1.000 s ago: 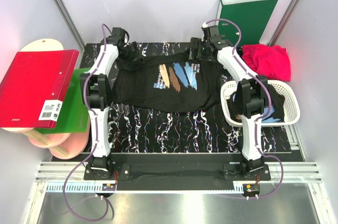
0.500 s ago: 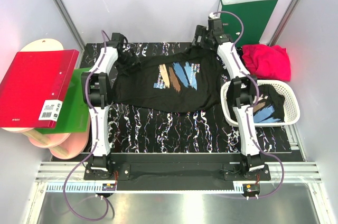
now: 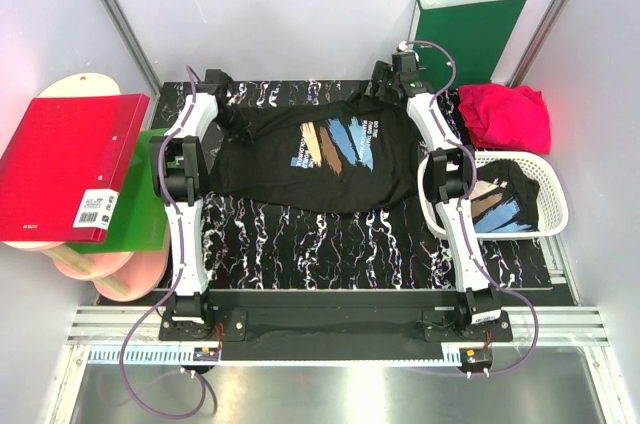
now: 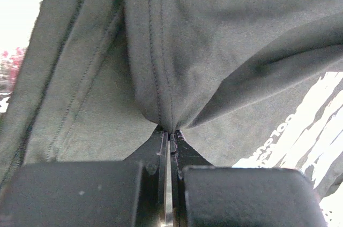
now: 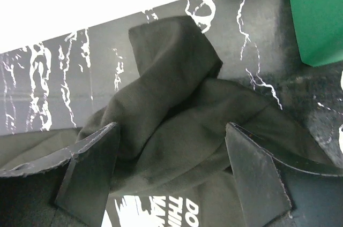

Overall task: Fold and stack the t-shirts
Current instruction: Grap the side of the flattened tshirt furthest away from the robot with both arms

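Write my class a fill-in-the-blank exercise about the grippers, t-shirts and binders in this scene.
The left gripper is ___ on the spread-out black t-shirt.
The right gripper has its jaws ___, flanking bunched cloth of that shirt.
The second t-shirt, in the white basket, is ___.
The binder standing behind the pink t-shirt is ___.
Missing words: shut; open; black; green.

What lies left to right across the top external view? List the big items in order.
red ring binder → black printed t-shirt → white lattice basket
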Tool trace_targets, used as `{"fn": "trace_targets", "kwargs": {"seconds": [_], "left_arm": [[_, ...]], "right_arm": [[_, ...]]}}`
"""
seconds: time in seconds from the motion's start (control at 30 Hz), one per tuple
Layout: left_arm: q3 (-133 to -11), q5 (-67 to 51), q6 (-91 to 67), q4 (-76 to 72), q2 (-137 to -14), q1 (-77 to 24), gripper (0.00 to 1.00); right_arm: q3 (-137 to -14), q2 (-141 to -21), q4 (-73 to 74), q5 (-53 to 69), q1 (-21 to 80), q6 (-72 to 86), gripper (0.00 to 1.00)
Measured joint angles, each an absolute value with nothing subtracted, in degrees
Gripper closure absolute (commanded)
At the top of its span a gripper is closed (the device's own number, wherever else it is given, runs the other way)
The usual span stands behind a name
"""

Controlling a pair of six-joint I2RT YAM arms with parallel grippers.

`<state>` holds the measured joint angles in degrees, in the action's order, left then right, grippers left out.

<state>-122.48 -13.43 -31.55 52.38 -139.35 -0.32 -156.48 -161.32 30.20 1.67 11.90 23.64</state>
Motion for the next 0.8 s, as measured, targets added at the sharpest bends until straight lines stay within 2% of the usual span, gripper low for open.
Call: {"fn": "trace_targets", "kwargs": {"seconds": [0.2, 0.43, 0.8], "left_arm": [[-121.0, -13.7, -31.6, 51.4, -139.3, -0.3, 1.0], [-118.6, -14.0, -31.8, 50.9, -138.6, -0.3, 1.0], [-112.5, -14.2, -30.9, 51.2, -135.1, -0.5, 1.0]], "right_arm": [[-156.1, -161.2, 27.7, 0.7, 11.9, 23.7, 0.13], [-147.9, -155.8, 27.5, -1.0, 11.0, 23.4, 0.15], [-157.2, -155.2, 23.7, 3.1, 6.6, 30.7, 0.17]]}}
